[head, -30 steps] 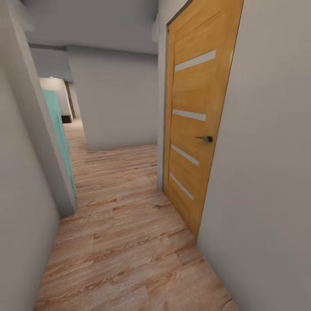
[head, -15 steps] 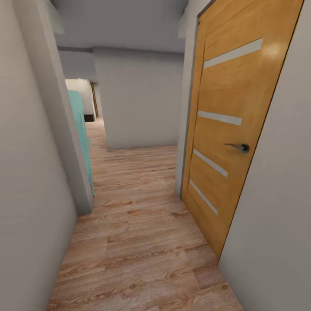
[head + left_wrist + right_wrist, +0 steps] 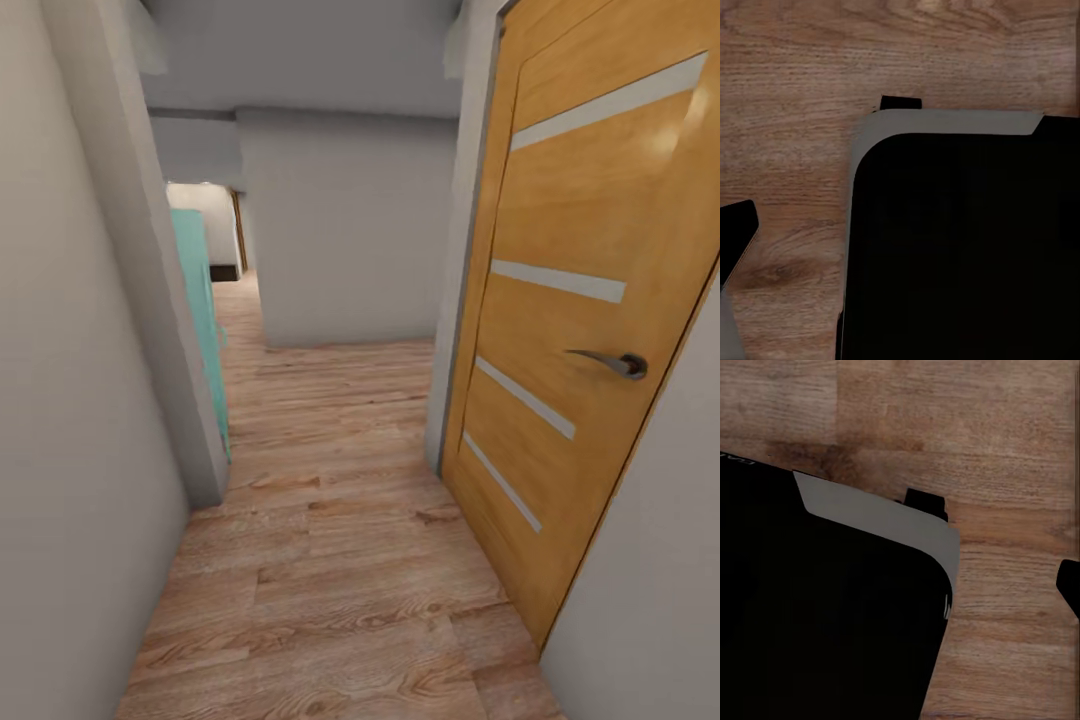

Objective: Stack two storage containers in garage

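The two storage containers are out of view, and so are the living room and the garage. I am in a narrow corridor with a light wood-plank floor (image 3: pixel 340 570). In the left wrist view a dark finger (image 3: pixel 736 238) juts in at the picture's edge above the planks, beside my black, grey-rimmed base (image 3: pixel 960 255). The right wrist view likewise has a dark tip (image 3: pixel 1070 585) at its edge and the base (image 3: pixel 825 615) over the wood. Neither view tells whether the jaws are open or shut.
A shut orange wooden door (image 3: pixel 580 300) with a metal handle (image 3: pixel 615 363) stands close on the right. A grey wall corner (image 3: pixel 150 300) juts in on the left, with a teal panel (image 3: pixel 200 310) behind it. A grey wall (image 3: pixel 345 230) faces me ahead; the passage continues past its left.
The camera has moved forward along the corridor. The orange door and its handle now sit larger and further right, and the left wall corner is nearer.
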You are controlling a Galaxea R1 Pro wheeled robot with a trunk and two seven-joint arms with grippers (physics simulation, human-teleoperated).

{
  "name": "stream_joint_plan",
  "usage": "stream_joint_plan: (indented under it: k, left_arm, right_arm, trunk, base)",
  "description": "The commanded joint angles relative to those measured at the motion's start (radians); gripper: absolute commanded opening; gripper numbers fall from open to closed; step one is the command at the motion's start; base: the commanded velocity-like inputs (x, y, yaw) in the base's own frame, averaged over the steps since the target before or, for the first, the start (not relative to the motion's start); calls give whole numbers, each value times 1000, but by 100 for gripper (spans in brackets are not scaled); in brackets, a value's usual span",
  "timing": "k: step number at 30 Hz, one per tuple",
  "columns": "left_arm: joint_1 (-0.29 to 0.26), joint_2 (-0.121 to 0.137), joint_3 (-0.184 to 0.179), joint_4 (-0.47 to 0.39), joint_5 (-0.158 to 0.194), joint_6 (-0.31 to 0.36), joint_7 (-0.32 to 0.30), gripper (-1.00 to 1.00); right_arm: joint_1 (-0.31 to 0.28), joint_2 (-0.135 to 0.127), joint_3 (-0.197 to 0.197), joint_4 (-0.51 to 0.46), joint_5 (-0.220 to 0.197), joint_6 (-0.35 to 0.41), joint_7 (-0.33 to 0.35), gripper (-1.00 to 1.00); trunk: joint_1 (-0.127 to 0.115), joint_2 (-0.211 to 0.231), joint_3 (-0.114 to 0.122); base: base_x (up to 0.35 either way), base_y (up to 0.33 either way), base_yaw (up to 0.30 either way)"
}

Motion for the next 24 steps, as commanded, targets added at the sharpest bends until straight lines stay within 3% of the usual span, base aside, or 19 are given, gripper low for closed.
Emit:
stream_joint_plan:
  k: [1, 6, 16, 24]
  left_arm:
    - [0, 0, 0, 0, 8, -2, -1, 100]
    - [0, 0, 0, 0, 8, -2, -1, 100]
    - [0, 0, 0, 0, 9, -2, -1, 100]
    - [0, 0, 0, 0, 8, -2, -1, 100]
  right_arm:
    - [-1, 0, 7, 3, -11, -5, 6, 100]
    - [-1, 0, 7, 3, -11, -4, 7, 100]
    - [-1, 0, 7, 3, -10, -5, 7, 100]
    - [-1, 0, 6, 3, -11, -5, 7, 100]
  trunk:
    - [1, 0, -1]
    - [1, 0, -1]
    - [1, 0, -1]
    - [1, 0, -1]
  base:
    - [322, 0, 2]
    - [322, 0, 56]
    - [322, 0, 226]
    - [322, 0, 26]
